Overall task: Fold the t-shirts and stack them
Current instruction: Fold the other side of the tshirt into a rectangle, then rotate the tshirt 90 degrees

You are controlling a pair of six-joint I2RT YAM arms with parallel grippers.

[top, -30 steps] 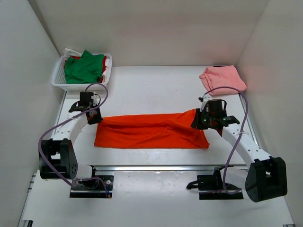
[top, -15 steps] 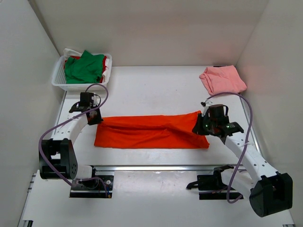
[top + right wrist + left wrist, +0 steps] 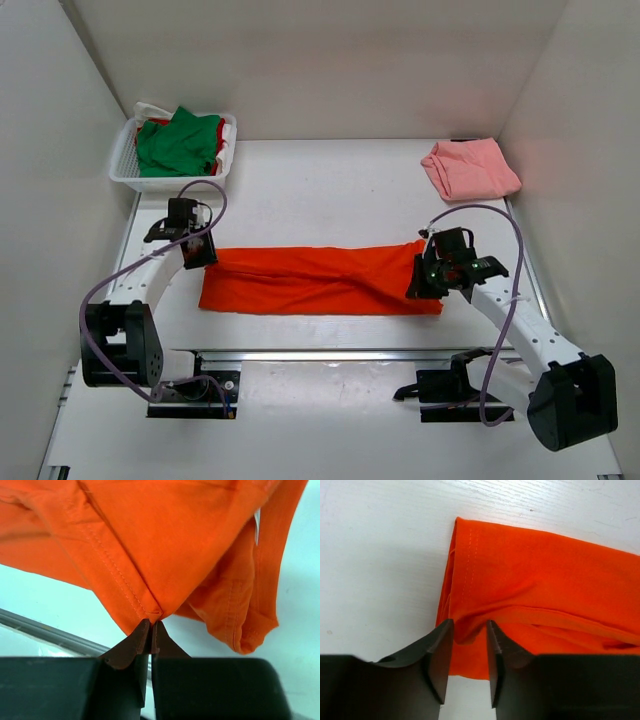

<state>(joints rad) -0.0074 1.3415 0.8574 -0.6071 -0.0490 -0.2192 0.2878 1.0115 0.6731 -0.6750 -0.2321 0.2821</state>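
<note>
The bright orange-red t-shirt (image 3: pixel 320 280) lies as a long folded band across the table's middle. My left gripper (image 3: pixel 202 256) is at its left end. In the left wrist view this gripper (image 3: pixel 469 625) stands open, and a raised fold of the orange-red t-shirt (image 3: pixel 535 580) sits at its tips. My right gripper (image 3: pixel 420 281) is at the right end. In the right wrist view it (image 3: pixel 151 622) is shut on a hemmed corner of the orange-red shirt (image 3: pixel 175 540). A folded pale pink t-shirt (image 3: pixel 470 168) lies at the back right. A green t-shirt (image 3: pixel 178 142) lies over a red one (image 3: pixel 150 125) in the basket.
The white mesh basket (image 3: pixel 125 172) stands in the back left corner. White walls close in the left, back and right sides. A metal rail (image 3: pixel 330 355) runs along the table's near edge, just in front of the orange-red shirt.
My left gripper's jaws have parted at the shirt's left end. My right gripper has moved toward the near edge with the shirt's right corner, and the band now lies flatter.
</note>
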